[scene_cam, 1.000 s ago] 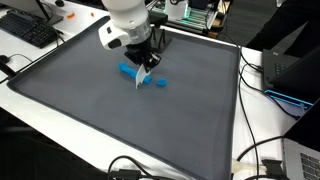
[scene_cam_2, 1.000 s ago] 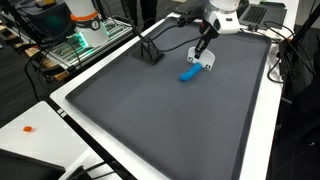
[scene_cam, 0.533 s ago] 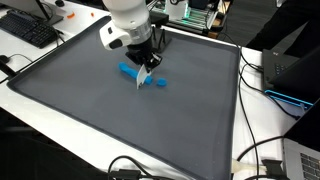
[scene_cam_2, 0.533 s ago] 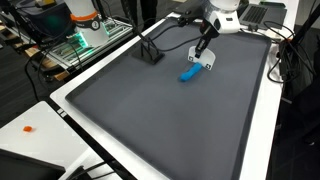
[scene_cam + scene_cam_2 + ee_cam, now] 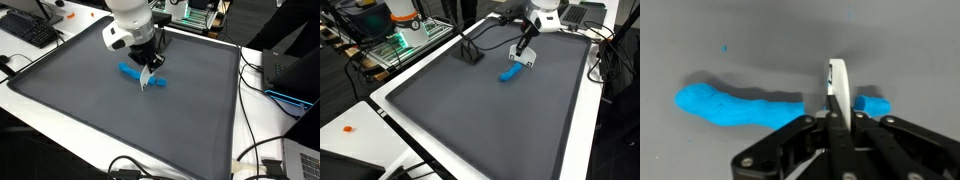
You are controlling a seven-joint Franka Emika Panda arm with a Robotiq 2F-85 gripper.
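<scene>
My gripper (image 5: 150, 70) is shut on a thin white blade (image 5: 147, 82) that points down onto a grey mat (image 5: 90, 110). The blade stands between a long blue dough strip (image 5: 127, 70) and a small blue dough piece (image 5: 161, 85). In the wrist view the blade (image 5: 837, 85) rises from my jaws (image 5: 833, 122), with the long strip (image 5: 730, 105) on the left and the small piece (image 5: 873, 104) on the right. In an exterior view the gripper (image 5: 523, 50) holds the blade (image 5: 526, 62) at the far end of the dough (image 5: 508, 73).
A black stand (image 5: 470, 55) sits on the mat's far part. A keyboard (image 5: 30, 30) lies beyond one mat edge. A dark box with cables (image 5: 290, 75) stands at another edge. A green-lit rack (image 5: 395, 42) and a small orange item (image 5: 348, 128) are off the mat.
The gripper and blade have shifted slightly along the dough toward the small blue piece. The cut dough piece beside the blade has moved that way too.
</scene>
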